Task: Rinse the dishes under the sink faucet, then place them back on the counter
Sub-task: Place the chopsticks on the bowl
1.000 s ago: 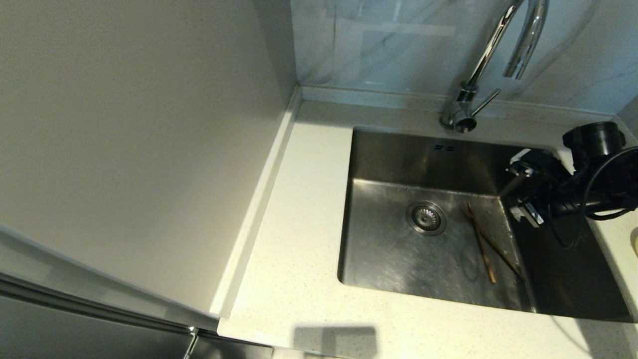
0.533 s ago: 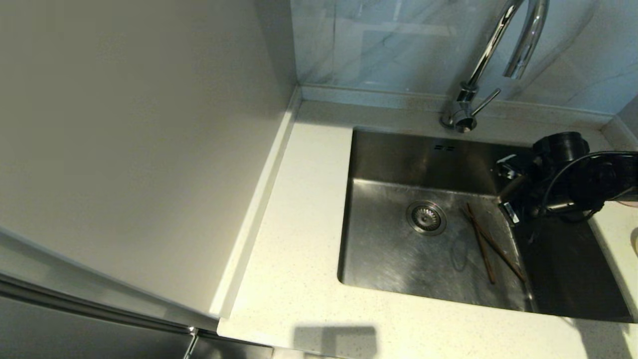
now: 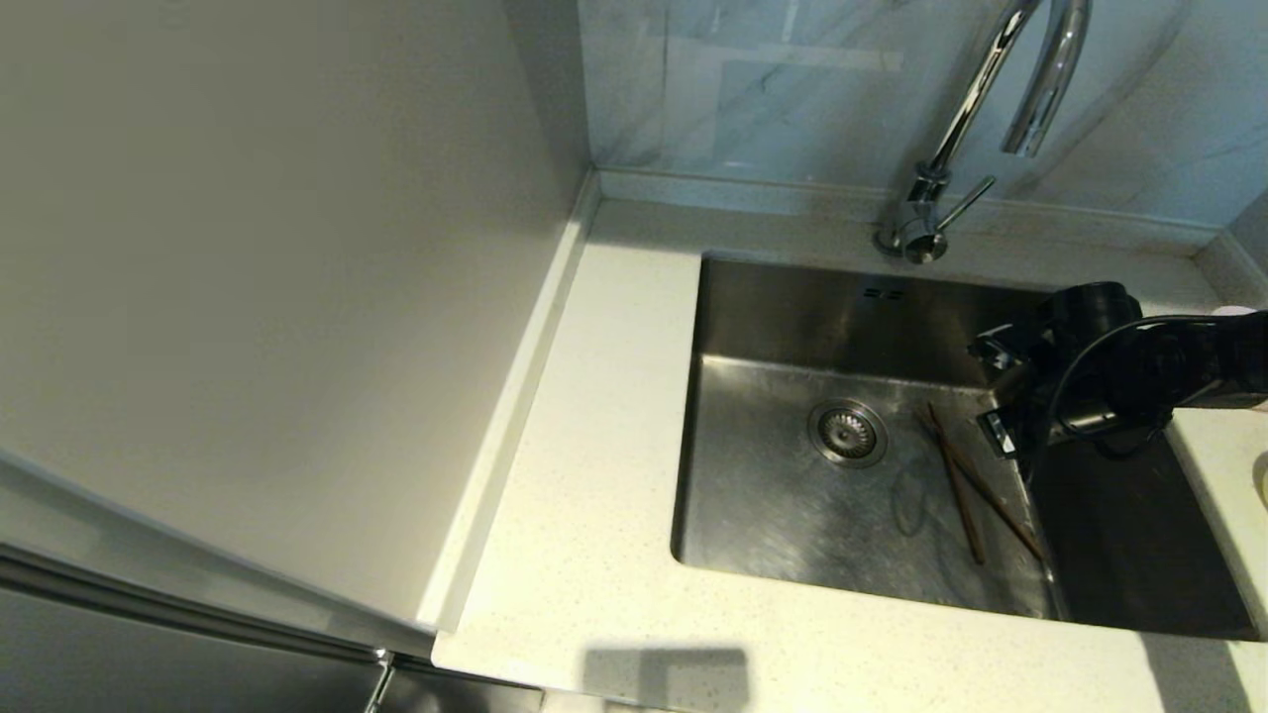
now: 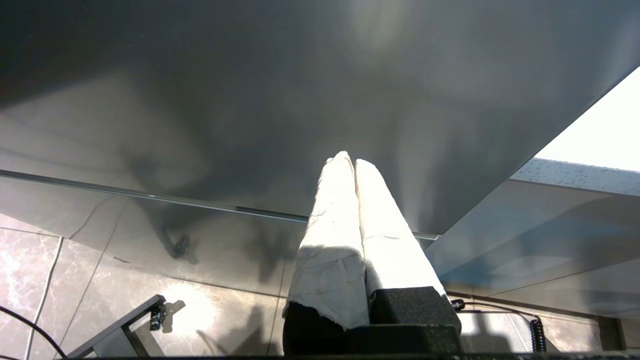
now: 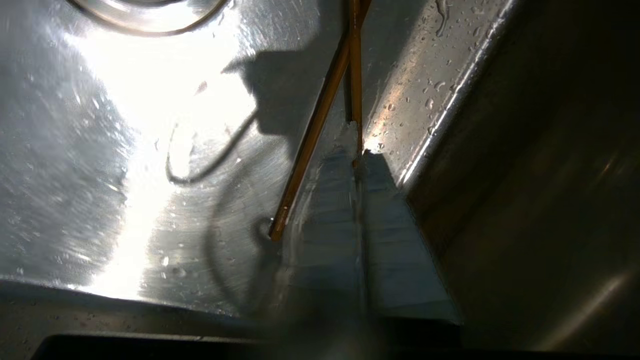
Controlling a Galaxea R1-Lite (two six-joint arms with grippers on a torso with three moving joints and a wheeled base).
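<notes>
My right claw (image 3: pixel 996 396), fingers pressed together and empty, has dropped into the sink (image 3: pixel 792 317) at frame right, nearing the chopsticks (image 3: pixel 966 485) on its floor for pickup.

Plain grey wall panel (image 3: pixel 267 297) fills frame left; pale marbled backsplash (image 3: pixel 792 89) upper right; marble-look floor tiles (image 4: pixel 60 280) lower left, left wrist view.
</notes>
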